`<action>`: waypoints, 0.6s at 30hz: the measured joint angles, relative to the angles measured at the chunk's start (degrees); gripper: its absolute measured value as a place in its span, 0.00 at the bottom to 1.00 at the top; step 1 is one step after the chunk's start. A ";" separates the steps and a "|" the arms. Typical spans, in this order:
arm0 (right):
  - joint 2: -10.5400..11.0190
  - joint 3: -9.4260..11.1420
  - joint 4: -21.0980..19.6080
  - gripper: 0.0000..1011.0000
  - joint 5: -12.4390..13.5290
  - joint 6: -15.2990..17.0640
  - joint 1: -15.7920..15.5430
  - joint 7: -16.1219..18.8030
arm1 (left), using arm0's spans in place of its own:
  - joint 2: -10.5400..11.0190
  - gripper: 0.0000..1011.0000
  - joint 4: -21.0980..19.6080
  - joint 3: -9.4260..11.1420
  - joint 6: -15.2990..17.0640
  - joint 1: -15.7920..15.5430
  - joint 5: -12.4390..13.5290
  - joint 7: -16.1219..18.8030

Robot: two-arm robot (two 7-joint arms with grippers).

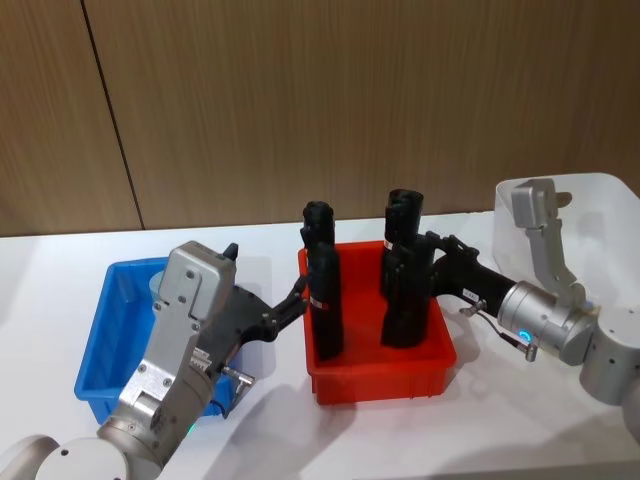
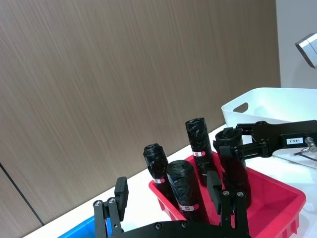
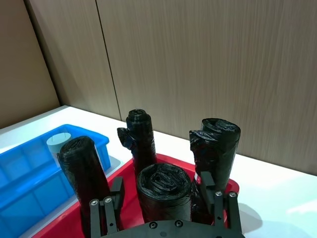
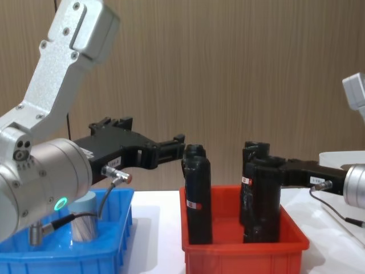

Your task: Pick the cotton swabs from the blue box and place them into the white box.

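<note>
Reach step being started: left gripper (image 1: 296,297) held open, empty, beside blue box (image 1: 100,345); right gripper (image 1: 432,262) held open around black roll (image 1: 405,300); swab tub (image 4: 84,225) to be grasped next.

Bright, even indoor light falls from above on all 4 views. Soft, short shadows lie on the white tabletop (image 1: 520,420) beside the red bin (image 1: 380,375). The black rolls (image 3: 163,186) carry small glossy highlights. The white box (image 1: 600,205) is nearly washed out. Near arm housings in the chest view look slightly soft
</note>
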 joint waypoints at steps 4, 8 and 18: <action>-0.13 -0.14 0.87 0.90 -0.09 -0.29 0.41 0.02 | 0.00 0.99 0.00 0.00 0.00 0.00 0.00 0.00; -0.28 -0.25 1.71 0.79 -0.29 -0.56 0.81 0.01 | 0.00 0.99 0.00 0.00 0.00 0.00 0.00 0.00; -0.42 -0.35 2.55 0.49 -0.44 -0.88 1.34 -0.13 | 0.00 0.99 0.00 0.00 0.00 0.00 0.00 0.00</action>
